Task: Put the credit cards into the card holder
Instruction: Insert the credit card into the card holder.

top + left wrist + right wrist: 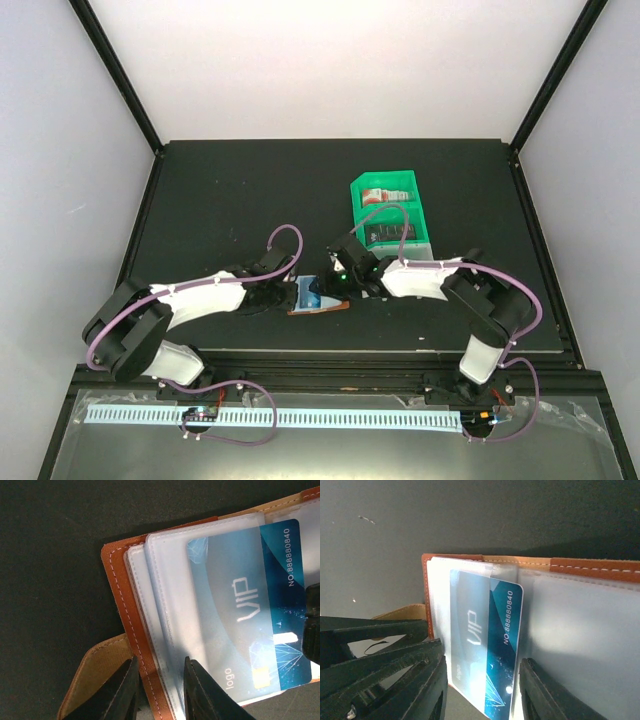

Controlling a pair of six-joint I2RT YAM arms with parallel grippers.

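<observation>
Open card holder (322, 300) of brown leather with pale stitching, lying flat on the black table (220, 200) towards 6 o'clock from the table's centre, between the two grippers. Several clear, frosted sleeves (170, 590) fan out from its spine, and a tan flap (95, 675) projects from the cover at 7 o'clock in the left wrist view. A blue card (250, 605) sits partly inside the uppermost sleeve: most of its face is veiled by the plastic, while one strip along a long edge is bare. Legible on the card are "VIP" in large white letters, "NO.88880840" on the bare strip, and "logo" near a gold chip. The left gripper (160, 672), at 9 o'clock of the holder in the top view, has its fingers a little apart on either side of the stitched cover edge and the sleeve margins; whether they pinch these layers cannot be told. The right gripper (484, 680), at 2 o'clock of the holder in the top view, has its jaws standing wide apart, with the near end of the blue card lying between them and unclamped. At 1 o'clock of the holder, well apart from it, stands a green tray (358, 190) holding a red-and-white card (385, 193) in its far compartment and dark cards (385, 235) in its near one; their printing is too small to read.
</observation>
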